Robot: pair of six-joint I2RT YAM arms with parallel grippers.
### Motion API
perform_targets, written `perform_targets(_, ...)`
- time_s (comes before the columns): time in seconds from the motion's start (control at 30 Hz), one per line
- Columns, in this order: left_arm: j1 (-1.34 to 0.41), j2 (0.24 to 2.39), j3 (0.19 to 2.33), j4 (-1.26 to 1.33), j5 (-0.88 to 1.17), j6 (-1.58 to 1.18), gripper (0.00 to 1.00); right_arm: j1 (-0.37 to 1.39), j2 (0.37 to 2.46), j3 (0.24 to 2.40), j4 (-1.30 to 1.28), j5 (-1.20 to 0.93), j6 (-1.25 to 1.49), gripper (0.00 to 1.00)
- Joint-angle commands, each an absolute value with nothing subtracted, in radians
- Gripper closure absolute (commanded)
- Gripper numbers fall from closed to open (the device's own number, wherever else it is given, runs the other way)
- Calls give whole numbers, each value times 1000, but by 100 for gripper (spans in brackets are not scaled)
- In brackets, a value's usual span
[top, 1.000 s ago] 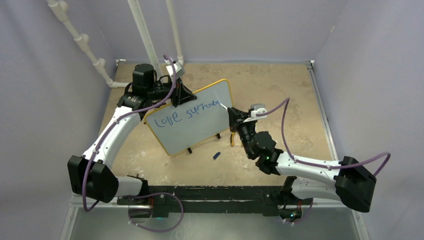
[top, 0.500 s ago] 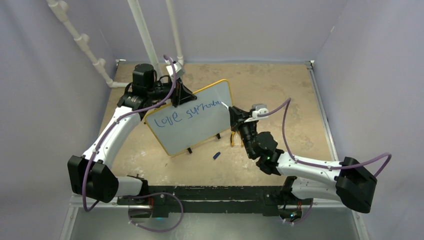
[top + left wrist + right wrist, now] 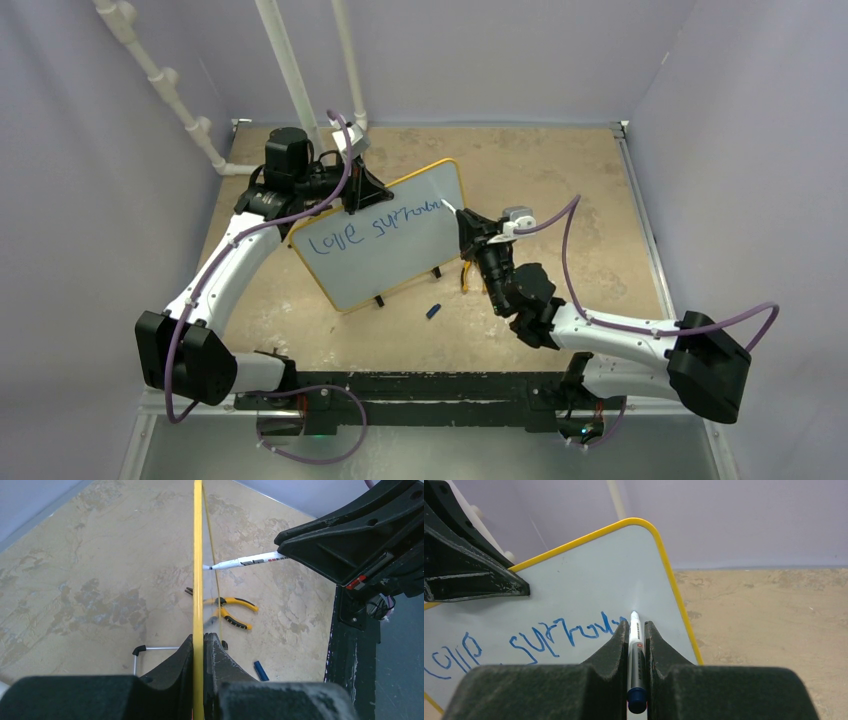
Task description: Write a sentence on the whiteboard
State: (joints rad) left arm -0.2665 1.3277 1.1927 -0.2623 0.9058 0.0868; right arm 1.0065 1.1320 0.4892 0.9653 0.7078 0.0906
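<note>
Leaning yellow-framed whiteboard (image 3: 390, 265), blue sentence (image 3: 372, 225); left pincer (image 3: 200, 640) clamped on its edge, right pincer (image 3: 636, 626) on marker (image 3: 636, 655).

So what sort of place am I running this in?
Most likely a robot test cell in a lab, not a home or shop. Plain lilac walls box in a mottled tan table on three sides, and bare white pipes run up the back left corner.
</note>
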Motion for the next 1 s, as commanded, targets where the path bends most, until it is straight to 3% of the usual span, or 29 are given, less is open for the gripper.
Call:
perform_targets(0.0,-275,1368,1141,-351,931,118,100,1002,1130,532,1002,674,68,100)
perform_targets(0.63,-275,1371,1141,-352,931,118,100,1002,1097,489,876,721,152,100)
perform_targets(0.97,-273,1371,1141,-353,930,118,100,1002,1120,537,986,732,57,100)
